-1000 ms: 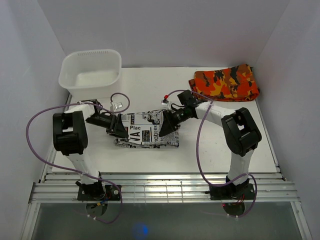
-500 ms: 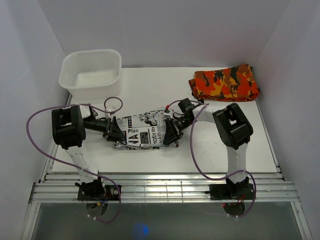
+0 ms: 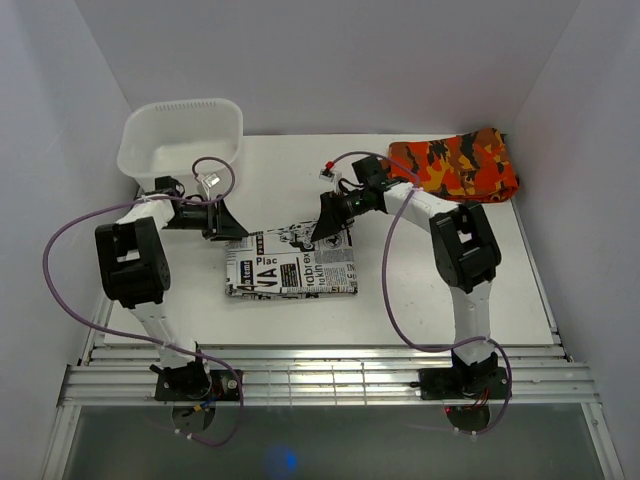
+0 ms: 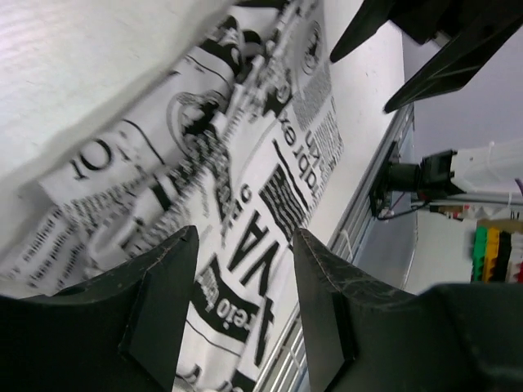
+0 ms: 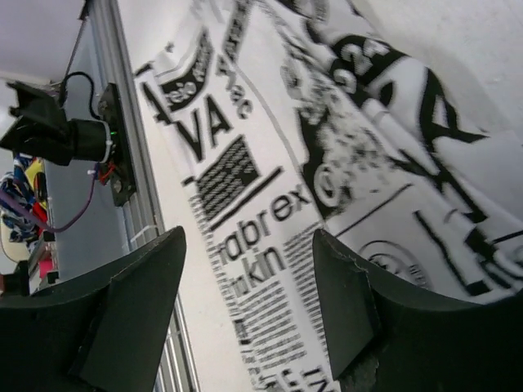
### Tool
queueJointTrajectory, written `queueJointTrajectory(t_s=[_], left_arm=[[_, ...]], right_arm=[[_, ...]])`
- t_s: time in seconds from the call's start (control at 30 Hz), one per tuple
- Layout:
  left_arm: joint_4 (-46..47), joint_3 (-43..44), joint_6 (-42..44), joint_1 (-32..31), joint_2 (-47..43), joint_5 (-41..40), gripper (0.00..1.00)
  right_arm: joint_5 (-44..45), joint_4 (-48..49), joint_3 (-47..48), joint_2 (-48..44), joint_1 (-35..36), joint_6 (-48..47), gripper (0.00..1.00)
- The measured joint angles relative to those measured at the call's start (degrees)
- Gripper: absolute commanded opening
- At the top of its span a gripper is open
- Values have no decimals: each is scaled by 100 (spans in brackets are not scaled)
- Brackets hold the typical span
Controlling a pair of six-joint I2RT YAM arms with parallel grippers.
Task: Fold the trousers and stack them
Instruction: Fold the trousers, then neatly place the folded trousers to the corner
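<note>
The trousers (image 3: 290,262), white with black newspaper print, lie folded into a flat rectangle in the middle of the white table. They fill the left wrist view (image 4: 245,180) and the right wrist view (image 5: 327,180). My left gripper (image 3: 232,227) is open and empty, raised just beyond the trousers' far left corner. My right gripper (image 3: 330,225) is open and empty, raised over their far part, right of the middle. Neither touches the fabric.
A white plastic tub (image 3: 182,142) stands at the back left. An orange, red and black camouflage garment (image 3: 452,165) lies folded at the back right. The table's metal front rail (image 3: 320,380) runs along the near edge.
Both grippers have let go of the trousers' side edges and moved back toward the far side of the table. The trousers now lie flat as a neater rectangle.
</note>
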Motion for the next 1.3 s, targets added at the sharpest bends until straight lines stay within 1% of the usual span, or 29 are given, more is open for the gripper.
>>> queueJointTrajectory(t_s=[0.13,0.17,0.23,0.37,0.43,0.47,0.53,0.57,0.6,0.73,0.8,0.9,1.0,1.03,1.1,1.13,1.17,1.23,1.3], left_arm=[[881,-26,-667,-24,581,-164,60],[1095,-61,-822,-28,743,-238,60],[1311,-107,-1115,-31,990,-214,60],[1488,48,-1460,-24,1097,-201,62],[1532,186,-1480,-50,1095,-319,64],[1539,249,-1451,-72,1073,-411,68],[1491,280,-1377,-90,927,-649,71],[1416,275,-1335,-90,820,-789,73],[1333,262,-1270,-76,673,-960,74],[973,59,-1134,208,-44,-1506,75],[765,-164,-1132,437,-439,-1659,75],[466,-376,-1121,675,-728,-1792,75],[260,-562,-1086,640,-706,-1818,77],[138,-597,-1045,629,-671,-1814,80],[-17,-603,-907,599,-643,-1733,82],[-22,-603,-807,577,-686,-1659,82],[-13,-597,-656,520,-756,-1620,84],[63,-584,-339,407,-1034,-1635,87],[223,-579,55,109,-1484,-1738,94]], right_arm=[[142,284,107,975,-42,240,69],[-136,297,168,1167,-85,385,68],[-195,302,391,1283,-162,525,68],[-48,380,809,1495,-256,623,68],[55,389,848,1480,-293,625,68],[111,376,848,1436,-313,621,69],[315,262,782,1261,-365,612,72],[415,229,691,1108,-391,599,75],[573,170,527,876,-437,597,77],[1344,-197,-116,-337,-654,562,85],[1733,-308,-350,-848,-754,564,98],[2055,-326,-846,-1281,-863,601,93],[1917,-133,-1663,-1342,-872,772,92],[1853,-79,-1965,-1311,-863,835,93],[1751,-76,-2385,-1207,-855,938,96],[1521,-57,-2540,-1158,-855,1036,99],[1401,22,-2621,-1176,-855,1073,94],[1276,297,-2743,-1204,-855,1091,90],[1088,564,-2909,-1198,-850,1178,84]])
